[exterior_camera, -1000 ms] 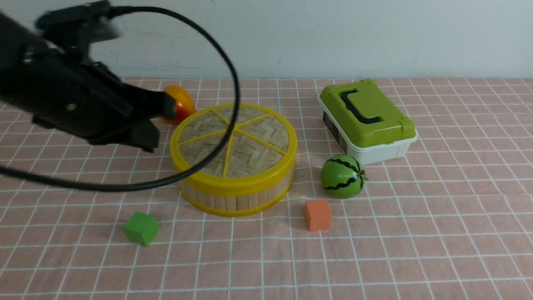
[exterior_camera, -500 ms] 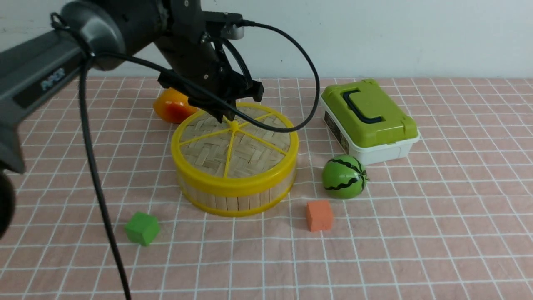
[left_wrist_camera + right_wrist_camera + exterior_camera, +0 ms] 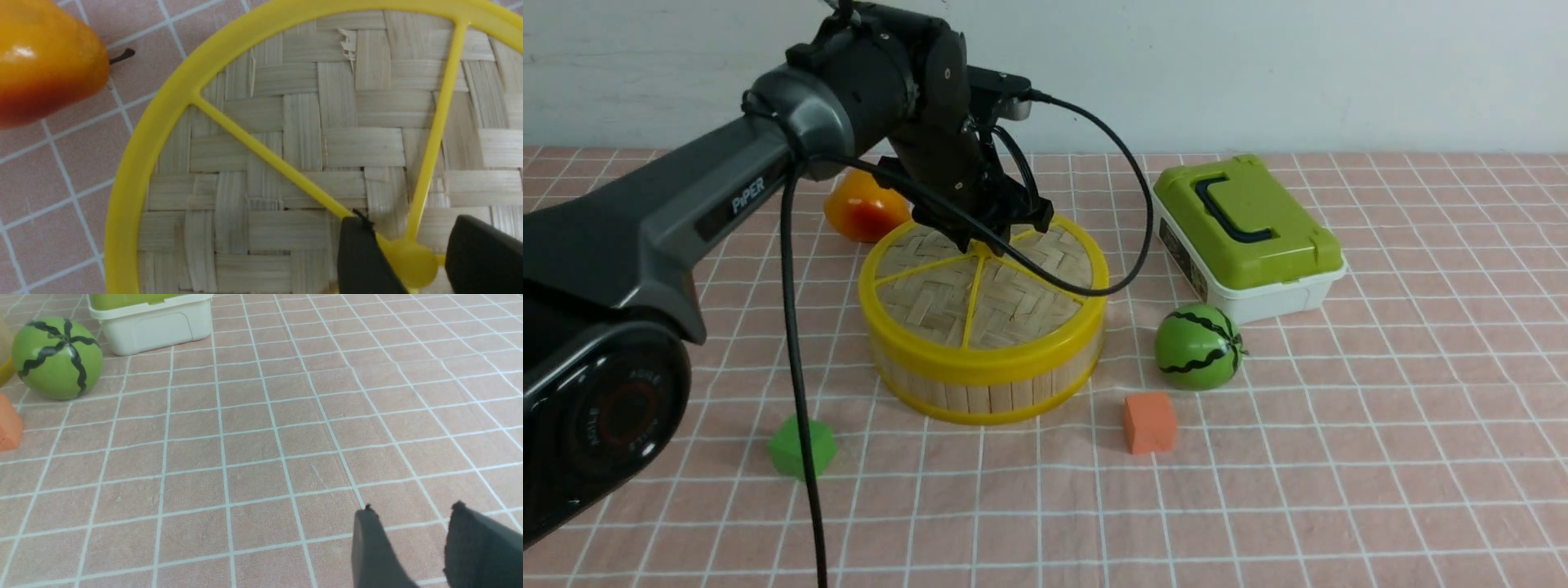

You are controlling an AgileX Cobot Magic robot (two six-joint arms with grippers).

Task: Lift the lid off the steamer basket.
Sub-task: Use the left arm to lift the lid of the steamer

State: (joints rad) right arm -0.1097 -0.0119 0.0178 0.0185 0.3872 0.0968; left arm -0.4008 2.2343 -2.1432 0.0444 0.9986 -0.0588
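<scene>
We log the lid (image 3: 980, 290) seated on the steamer basket (image 3: 980, 392) at frame centre, left gripper (image 3: 412, 220) with fingers apart astride its small knob (image 3: 410, 263); an off-centre close may slip off, or a snug rim drag the basket up.

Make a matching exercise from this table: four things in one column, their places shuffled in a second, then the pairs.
Things
1. lid
2. striped green ball
3. orange cube
4. orange-red fruit

Places
A. beyond the steamer basket, toward the robot's left
B. in front of the green-lidded box
C. on the steamer basket, its knob between the fingers of the left gripper
D. in front of the striped green ball, nearest the robot of the four

Pairs: 1-C, 2-B, 3-D, 4-A
</scene>
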